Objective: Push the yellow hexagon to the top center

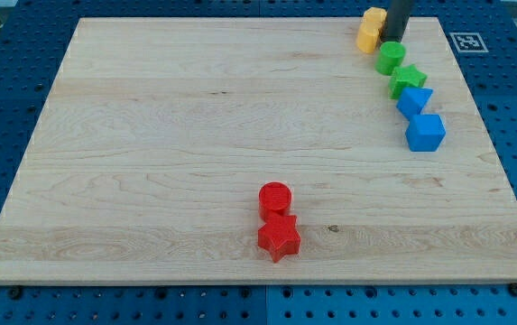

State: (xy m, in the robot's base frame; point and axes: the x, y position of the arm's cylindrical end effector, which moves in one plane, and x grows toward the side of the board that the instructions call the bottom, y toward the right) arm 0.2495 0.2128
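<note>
My tip (392, 40) at view's top right, touching yellow hexagon (368, 36) on its right; green cylinder (389, 58) just below. No fingers on rig.

Robotics lab: wooden board (195, 135) on blue perforated bench (5, 108), fiducial marker (466, 41).

Desk (195, 135): a pale wooden board lay on a blue pegboard (5, 54).
Red cylinder (274, 198): stood near the view's bottom centre, touching the red star (279, 238) just below it.
Green cylinder (390, 58): sat at the view's upper right.
Green star (408, 80): lay just below it.
Blue blocks: one (414, 100) above a blue cube (425, 132).
Marker tag (466, 41): sat at the view's top right.
</note>
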